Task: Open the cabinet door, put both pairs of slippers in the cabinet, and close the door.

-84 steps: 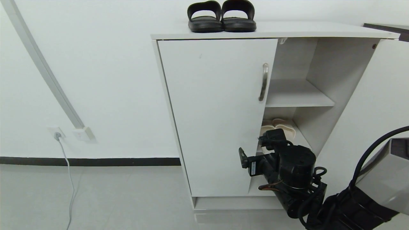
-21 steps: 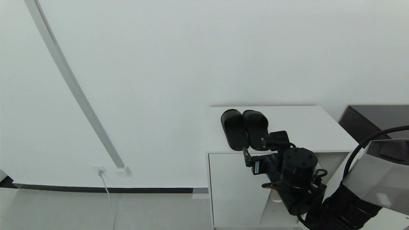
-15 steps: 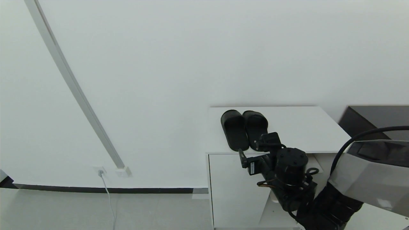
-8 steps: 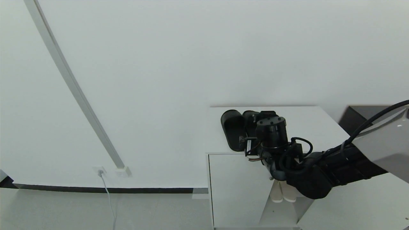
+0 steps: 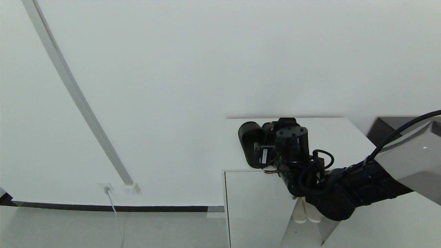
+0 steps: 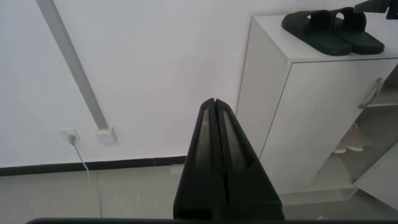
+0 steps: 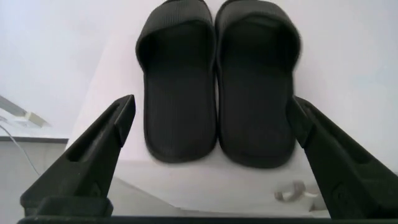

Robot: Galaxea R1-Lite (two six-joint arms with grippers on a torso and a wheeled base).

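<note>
Fingers of my right pincer (image 7: 211,107) stand wide apart, one on each outer side of the black slippers (image 7: 180,93), clear of them and closing on nothing. The pair lies side by side, touching along the inner edges, soles down on the top of the cabinet (image 5: 330,137), near its left front corner with the heels toward the front edge. From my head I see my right wrist over the right-hand slipper, so that only the left one shows nearly whole. Below the front edge the left cabinet door (image 5: 255,206) is shut, its metal handle (image 6: 374,93) upright near its inner edge, while the right door (image 5: 379,225) stands swung open. Inside, on a shelf low in the open half, the pale slippers (image 6: 351,138) already rest as a pair, just behind the shut door's edge. My left pincer (image 6: 214,104) hangs well apart from the cabinet, off to its left, with its two fingers pressed together and nothing between them. Behind everything is a plain white wall, with a grey conduit strip (image 5: 75,93) slanting down it to a socket (image 5: 107,188), from which a cable (image 5: 115,217) drops to the pale floor (image 5: 103,229)
</note>
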